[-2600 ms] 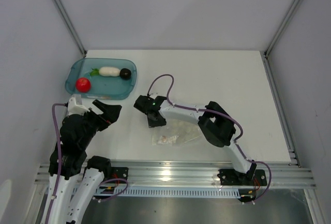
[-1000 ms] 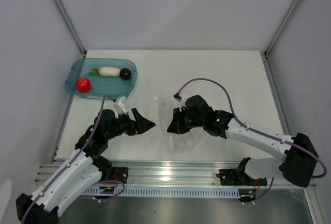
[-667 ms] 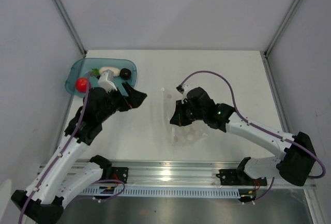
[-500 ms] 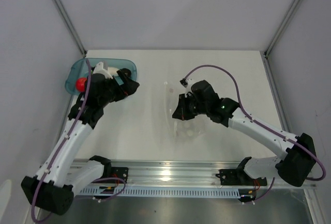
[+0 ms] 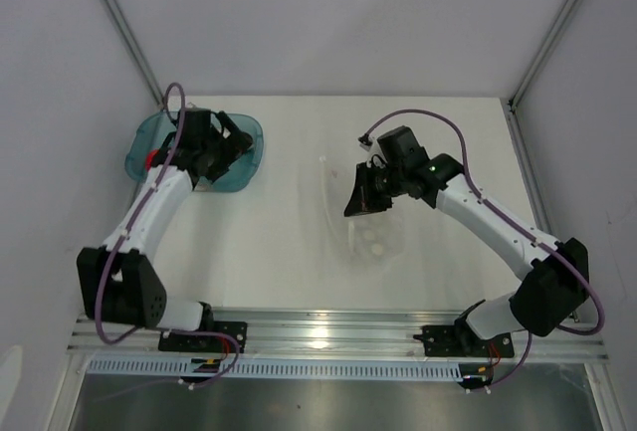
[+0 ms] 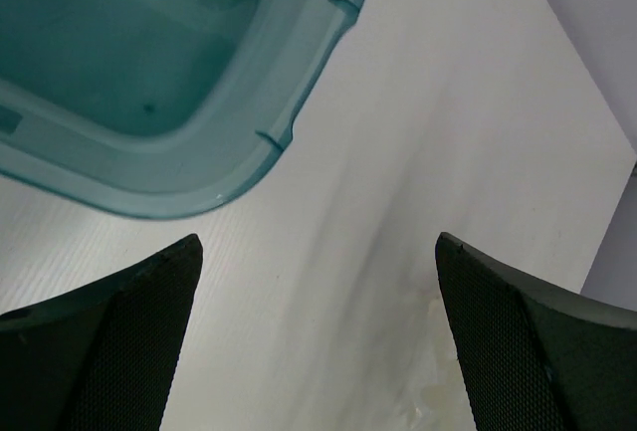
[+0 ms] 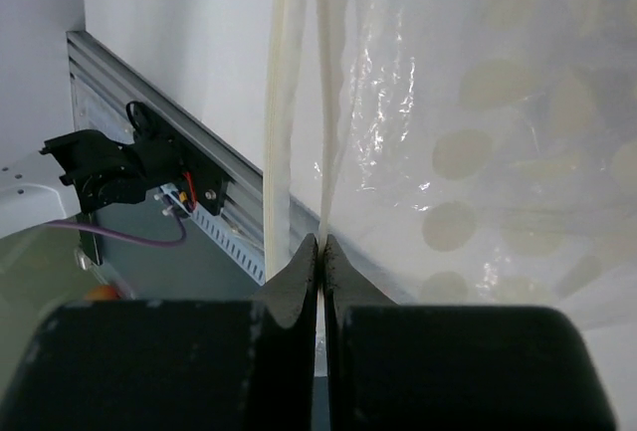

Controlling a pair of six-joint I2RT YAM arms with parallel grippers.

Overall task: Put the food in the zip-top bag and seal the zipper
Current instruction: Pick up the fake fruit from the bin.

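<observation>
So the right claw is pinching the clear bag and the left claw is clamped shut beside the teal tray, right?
Not quite. The left gripper is wide open, not clamped shut: the left wrist view shows its fingers spread apart with nothing between them, beside the teal tray. The right gripper does pinch the clear bag.

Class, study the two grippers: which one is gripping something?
The right gripper, its jaws shut on an edge of the clear zip-top bag. The left gripper stands wide open by the teal tray, holding nothing.
</observation>
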